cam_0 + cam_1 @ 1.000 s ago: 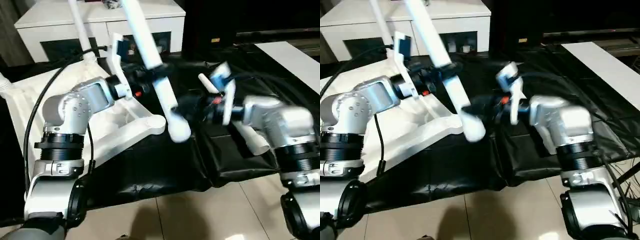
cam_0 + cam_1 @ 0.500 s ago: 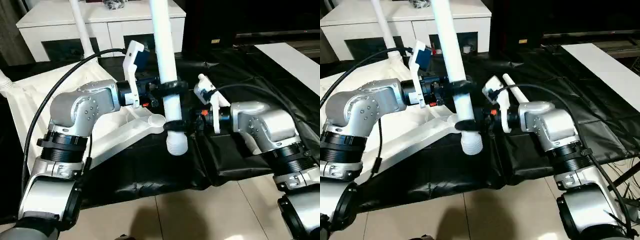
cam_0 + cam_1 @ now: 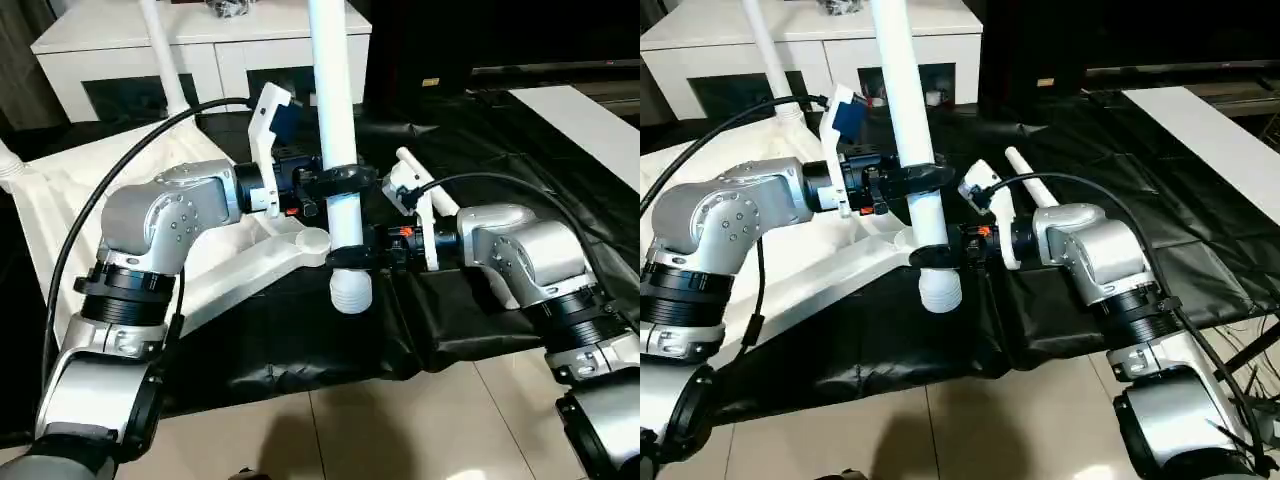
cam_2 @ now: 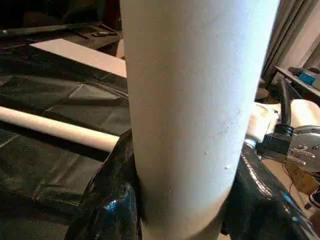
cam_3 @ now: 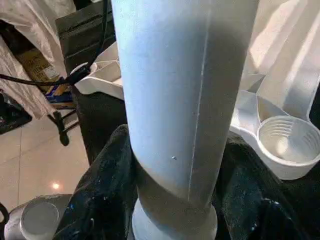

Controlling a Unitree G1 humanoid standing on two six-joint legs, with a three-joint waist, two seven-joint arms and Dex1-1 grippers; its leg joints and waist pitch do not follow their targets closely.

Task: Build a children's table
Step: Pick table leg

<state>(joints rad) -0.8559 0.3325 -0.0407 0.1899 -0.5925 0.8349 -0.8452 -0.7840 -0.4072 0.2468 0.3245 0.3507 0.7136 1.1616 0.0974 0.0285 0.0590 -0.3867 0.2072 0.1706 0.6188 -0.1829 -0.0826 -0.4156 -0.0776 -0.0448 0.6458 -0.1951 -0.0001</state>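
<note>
**Leg held upright in both grippers, near the open corner socket**

On the left, tabletop (image 3: 120, 200) lying underside up on black sheet (image 3: 480, 310), a fitted leg (image 3: 165, 60) rising from its far corner. Left gripper (image 3: 335, 182) reaching in from the left, fingers (image 4: 115, 200) clenched around the held leg (image 3: 335, 110) on both sides, well up the tube. Leg near upright, its top running past the frame's upper edge. Empty corner socket (image 5: 285, 142) just beside the leg, behind and left of the lower fingers; leg's ridged end (image 3: 350, 290) hanging below them, apart from the socket and beside it rather than in it. Right gripper (image 3: 350, 255) coming in from the right, fingers (image 5: 107, 190) grasping the same leg below the left grip, just above the ridged end. Beyond the right gripper, a loose leg (image 4: 55, 129) lying flat on the sheet. Farther back, white cabinet (image 3: 200, 50).
</note>
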